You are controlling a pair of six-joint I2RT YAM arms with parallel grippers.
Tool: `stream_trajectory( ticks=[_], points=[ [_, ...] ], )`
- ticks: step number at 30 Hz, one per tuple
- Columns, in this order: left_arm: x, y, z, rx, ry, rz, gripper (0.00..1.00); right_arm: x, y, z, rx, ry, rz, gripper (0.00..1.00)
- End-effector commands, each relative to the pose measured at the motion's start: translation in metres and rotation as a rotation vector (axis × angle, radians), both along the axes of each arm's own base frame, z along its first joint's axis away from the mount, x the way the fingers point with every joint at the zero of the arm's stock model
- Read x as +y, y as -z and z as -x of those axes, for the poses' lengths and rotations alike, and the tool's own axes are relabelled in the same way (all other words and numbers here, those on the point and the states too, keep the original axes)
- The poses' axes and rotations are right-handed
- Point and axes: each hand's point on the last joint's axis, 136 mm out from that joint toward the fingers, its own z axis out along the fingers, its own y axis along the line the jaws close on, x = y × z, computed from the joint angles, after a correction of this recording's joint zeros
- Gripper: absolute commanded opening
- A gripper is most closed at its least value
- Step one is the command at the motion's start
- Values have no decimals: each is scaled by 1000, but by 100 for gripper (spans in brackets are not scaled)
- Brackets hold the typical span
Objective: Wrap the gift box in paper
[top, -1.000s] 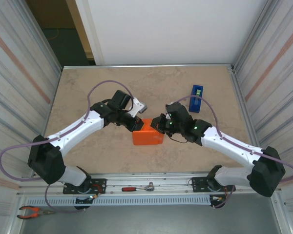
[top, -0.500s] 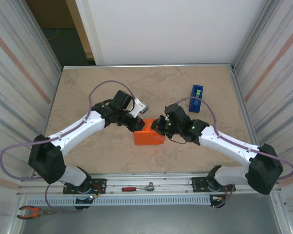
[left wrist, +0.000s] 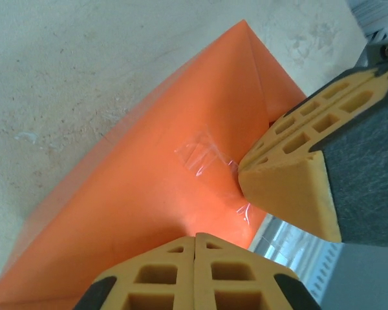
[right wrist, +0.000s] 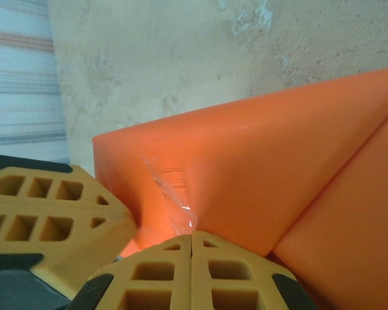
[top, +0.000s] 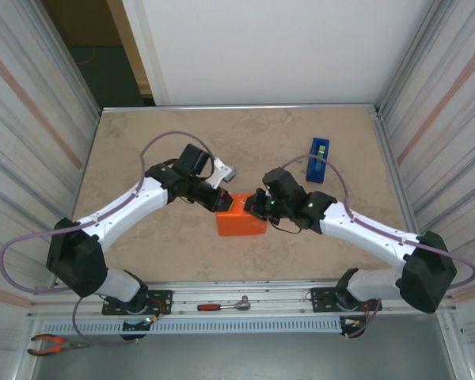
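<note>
Left wrist: your left gripper (left wrist: 242,216) is nearly shut, ribbed yellow fingers gripping nothing, at the orange paper (left wrist: 149,181). It's a smooth boxy wrap in the middle of the table (top: 142,150), with glossy clear tape (left wrist: 197,155) on the fold. I can't tell your right gripper (right wrist: 136,236) grip.

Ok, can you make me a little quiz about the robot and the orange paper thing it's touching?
1. Pick one. What is stuck on the orange paper in the left wrist view?
A. clear tape
B. a ribbon
C. a name tag
2. Which is nearer the blue tape dispenser, the left end effector or the right end effector?
3. True or false: the blue tape dispenser is lying on top of the orange paper.

Key: 1 A. 2 the right end effector. 3 false; it sits on the bare table, apart from the paper.
</note>
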Motion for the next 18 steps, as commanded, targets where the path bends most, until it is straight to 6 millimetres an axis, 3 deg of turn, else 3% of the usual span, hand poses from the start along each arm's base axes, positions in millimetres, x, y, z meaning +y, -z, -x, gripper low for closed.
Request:
stream_trajectory(
  ticks=[1, 5, 8, 12, 18],
  points=[
    [-11, -45, -2, 31, -10, 133, 6, -32, 51, 18, 101, 5, 221, 0],
    [-30, -65, -7, 33, 4, 202, 6, -33, 55, 20, 108, 6, 236, 0],
    [-41, -63, -9, 39, 18, 204, 5, -32, 57, 20, 109, 7, 237, 0],
    [-52, -48, -10, 63, 14, 191, 3, -31, 57, 21, 107, 6, 234, 0],
    [-47, -12, -14, 93, -52, 140, 0, -33, 58, 22, 104, 10, 234, 0]
  ],
)
